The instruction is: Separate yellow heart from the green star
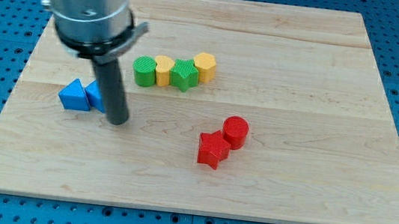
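Right now, tip: the arm ends in a bare rod with no jaws to open or shut; my tip (118, 121) rests on the board just right of the blue blocks (81, 95).
Yellow heart (163, 70): up-right of the tip, wedged between the green cylinder (144, 71) and the green star (184, 74).
Row: a yellow hexagon (205, 66) touches the star's right.
Reason: the tip likely needs a side approach.
Red pair (223, 140): well right.

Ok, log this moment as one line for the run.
my tip: beside blue blocks, below-left of row | yellow heart: touching green star | separation: not done
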You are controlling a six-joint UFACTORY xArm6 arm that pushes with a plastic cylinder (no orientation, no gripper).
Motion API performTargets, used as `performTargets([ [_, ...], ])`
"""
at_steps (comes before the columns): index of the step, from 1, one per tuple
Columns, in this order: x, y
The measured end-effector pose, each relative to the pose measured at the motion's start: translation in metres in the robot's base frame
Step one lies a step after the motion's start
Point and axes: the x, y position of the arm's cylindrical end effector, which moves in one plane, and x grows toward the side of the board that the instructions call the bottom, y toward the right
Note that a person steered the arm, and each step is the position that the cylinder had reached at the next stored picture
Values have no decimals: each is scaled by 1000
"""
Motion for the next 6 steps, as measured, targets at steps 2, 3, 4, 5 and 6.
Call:
performTargets([
  [2,-53,30],
  [3,-74,30],
  [4,-92,30],
  [5,-112,30],
  [6,-125,31],
])
